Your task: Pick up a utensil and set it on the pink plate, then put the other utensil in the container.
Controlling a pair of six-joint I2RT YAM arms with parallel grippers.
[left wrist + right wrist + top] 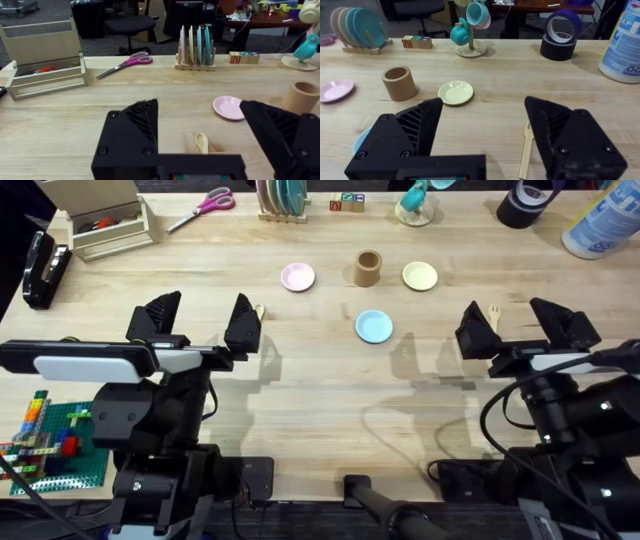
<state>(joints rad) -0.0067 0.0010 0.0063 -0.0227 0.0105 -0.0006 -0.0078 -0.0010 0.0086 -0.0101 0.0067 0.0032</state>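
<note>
Spoon-like utensil (202,143) lies flat on the desk (330,390), rounded end up-desk, between the left gripper's (198,323) wide-spread fingers; in the overhead view just its tip peeks out beside the inner finger. Pink plate (298,277) sits at about 1 o'clock from it, near but apart. Container (368,268), a tan cup, stands upright just at 3 o'clock of the plate. Fork (525,150) lies between the right gripper's (515,323) fingers, also spread wide, prongs toward 12 o'clock. Nothing held by either arm.

Step in hand, as I judge it: grasp the rounded utensil. To do it well, drop straight down with the fingers straddling the slim handle, close across its width near the middle so it stays level, and get the tips right to the wood surface, since the piece is thin and flat. Then carry toward 1 o'clock and release low over the plate.

Blue plate (374,326) and yellow-green plate (420,276) are distractors. Writing: lettered toy blocks (244,57) and a printed bottle label (626,55), neither readable.
</note>
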